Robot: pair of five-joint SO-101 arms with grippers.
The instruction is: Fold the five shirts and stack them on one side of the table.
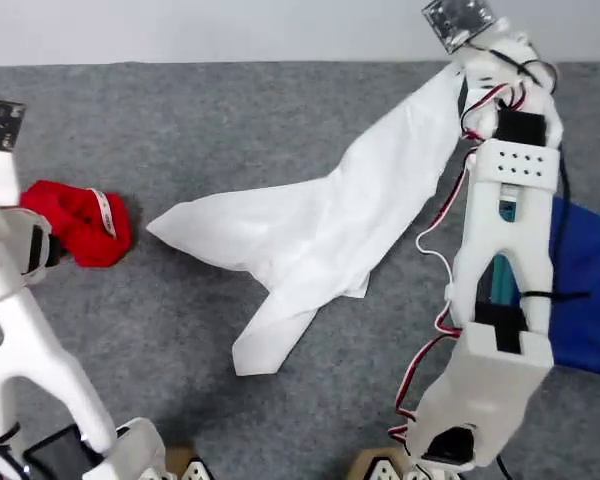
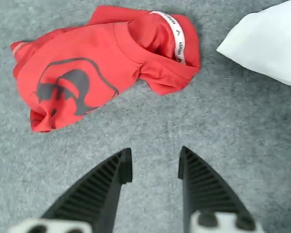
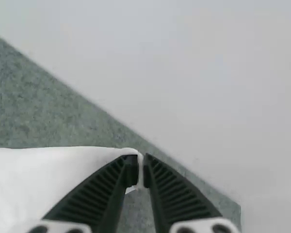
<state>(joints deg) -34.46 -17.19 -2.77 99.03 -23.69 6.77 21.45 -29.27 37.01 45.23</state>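
The right arm point(image 1: 505, 250) stands stretched toward the far edge of the grey felt-covered bench point(image 1: 230, 120), where the bench meets a pale wall. The right arm's jaws are pressed together on a thin corner of the large white cloth shirt point(image 1: 320, 230). From that pinch the shirt runs in a long diagonal back to the middle of the bench, unfolded, with a loose sleeve trailing at the near end.

The left arm point(image 1: 30, 340) is at the other side. The left arm's jaws are spread and hold nothing, poised just short of the crumpled red shirt with a dark print point(image 2: 87, 73). A blue shirt point(image 1: 585, 290) lies at the right-hand edge, partly under the right arm.

That grip worries me. So little cloth is caught that a hard pull could, I think, slip it free and drop the shirt in a heap. The trailing sleeve could also tuck under the body if it is dragged. A low swing of the right arm might rumple the blue shirt.

There is hardly any room beyond the jaws, since the far edge is right there. Open bench lies between the red and white shirts and along the near side.
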